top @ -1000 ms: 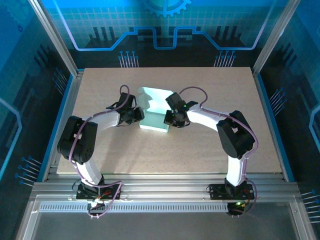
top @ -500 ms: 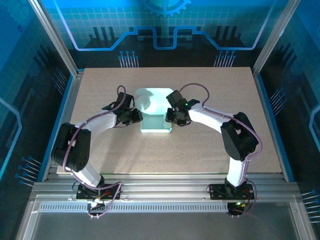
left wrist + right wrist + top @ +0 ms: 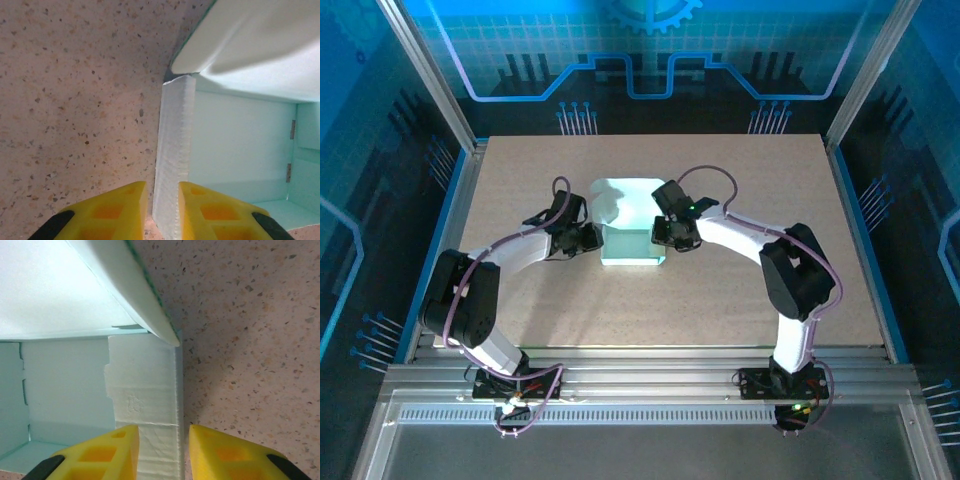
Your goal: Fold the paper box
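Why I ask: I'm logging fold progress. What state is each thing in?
paper box: partly folded, side walls upright
lid flap: open, not tucked in
left claw: open, astride the box's left wall
right claw: open, astride the box's right wall

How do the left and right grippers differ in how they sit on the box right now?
The left gripper straddles the left wall of the paper box; the right gripper straddles its right wall. The left gripper's wall looks a narrow strip; the right gripper's is a wider folded band with a stepped inner edge. The right gripper's fingers stand farther apart than the left gripper's. Shared: one finger inside, one outside.
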{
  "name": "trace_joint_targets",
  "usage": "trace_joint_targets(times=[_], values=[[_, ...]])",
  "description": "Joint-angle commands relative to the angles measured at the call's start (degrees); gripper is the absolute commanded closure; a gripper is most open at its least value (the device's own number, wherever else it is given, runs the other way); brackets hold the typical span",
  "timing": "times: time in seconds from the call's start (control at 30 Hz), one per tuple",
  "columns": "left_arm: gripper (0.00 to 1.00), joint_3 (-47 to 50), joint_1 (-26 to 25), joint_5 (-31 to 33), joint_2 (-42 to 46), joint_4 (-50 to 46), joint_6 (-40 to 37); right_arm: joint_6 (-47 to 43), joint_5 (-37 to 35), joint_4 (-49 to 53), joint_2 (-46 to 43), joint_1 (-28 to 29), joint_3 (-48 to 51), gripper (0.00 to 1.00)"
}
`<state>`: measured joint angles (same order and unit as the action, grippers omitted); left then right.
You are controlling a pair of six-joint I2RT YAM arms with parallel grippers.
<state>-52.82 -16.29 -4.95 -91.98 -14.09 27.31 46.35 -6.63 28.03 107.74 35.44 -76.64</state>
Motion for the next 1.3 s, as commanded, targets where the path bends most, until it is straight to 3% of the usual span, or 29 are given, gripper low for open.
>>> trace_joint_targets(times=[0.0, 0.13, 0.47, 0.77, 1.27], values=[[0.77, 1.7, 0.4, -3.4, -0.9, 2.8, 2.2, -1.7, 2.0, -1.4, 1.7, -0.4, -1.1, 0.68], [0.78, 2.7, 0.4, -6.8, -2.1, 5.6, 4.0, -3.1, 2.6, -1.8, 2.7, -0.2, -1.6, 0.67], [0.79, 2.9, 0.4, -6.4, -2.7, 5.6, 3.7, -6.1, 5.1, -5.1, 1.7, 0.1, -0.1, 0.63], [0.8, 3.2, 0.4, -7.0, -3.4, 6.3, 4.3, -7.2, 6.5, -6.4, 4.4, 0.1, 0.1, 0.66], [0.8, 4.2, 0.1, -7.3, -3.6, 7.5, 5.6, -13.2, -7.0, 3.3, 10.2, 4.9, -6.6, 0.84]])
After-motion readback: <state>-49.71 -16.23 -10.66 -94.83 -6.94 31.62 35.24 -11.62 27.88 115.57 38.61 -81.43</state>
